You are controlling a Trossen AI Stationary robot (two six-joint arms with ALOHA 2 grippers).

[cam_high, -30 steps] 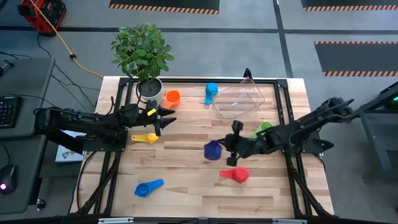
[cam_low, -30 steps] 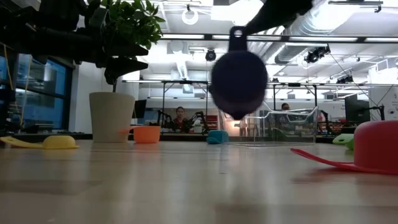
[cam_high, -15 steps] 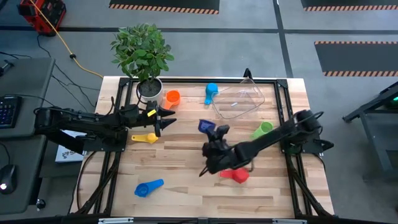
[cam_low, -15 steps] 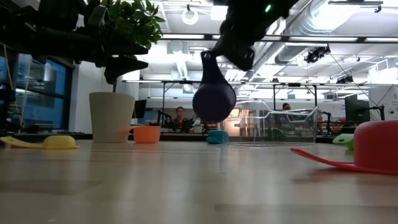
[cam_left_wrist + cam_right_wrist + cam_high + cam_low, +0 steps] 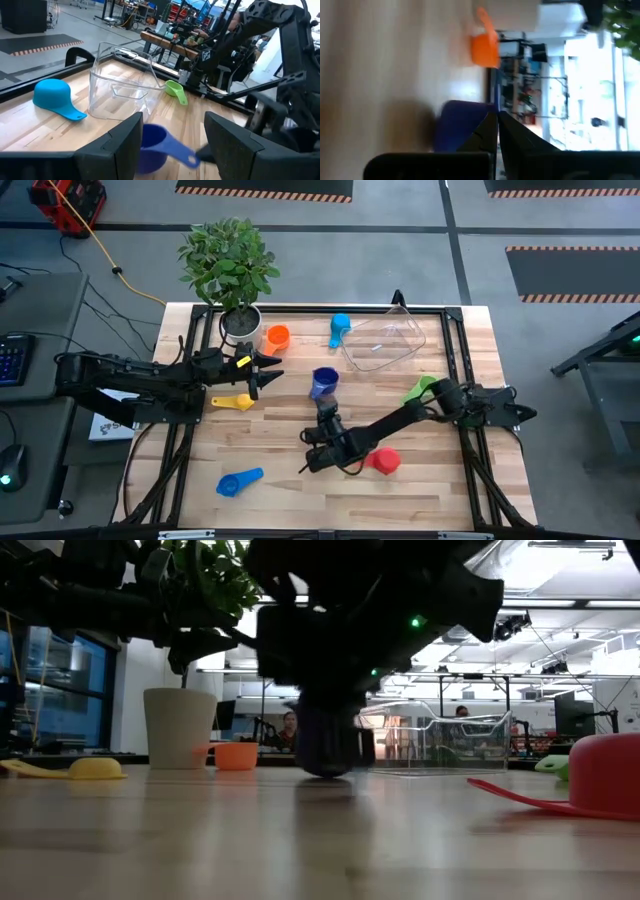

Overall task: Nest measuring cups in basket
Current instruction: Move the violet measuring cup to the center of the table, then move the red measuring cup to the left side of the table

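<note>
A dark blue measuring cup (image 5: 324,383) stands upright near the table's middle, and my right gripper (image 5: 324,412) is shut on it from its near side. In the low view the cup (image 5: 325,745) has its base down at the tabletop. My left gripper (image 5: 268,364) waits open at the table's left, level, with nothing between its fingers. The clear basket (image 5: 385,338) stands at the far right with no cup in it. Lying loose are an orange cup (image 5: 277,336), a light blue cup (image 5: 339,328), a yellow cup (image 5: 234,402), a red cup (image 5: 382,461), a green cup (image 5: 422,388) and a blue cup (image 5: 238,482). My right gripper pinches the dark blue cup's flat handle (image 5: 181,153) between its two fingers. The fingers come nearly level from the table's near side and lie along the handle. The cup sits upright, mouth up, its base at the tabletop; whether it bears on the wood I cannot tell.
A white plant pot (image 5: 240,322) with a leafy plant stands at the far left corner. The red cup lies just beside my right arm's forearm. Bare wood lies between the dark blue cup and the basket.
My right gripper has swung toward the table's left and come down, rolling its wrist as it went. The dark blue cup, which hung high above the table, has been turned mouth up and lowered to the tabletop near the middle.
</note>
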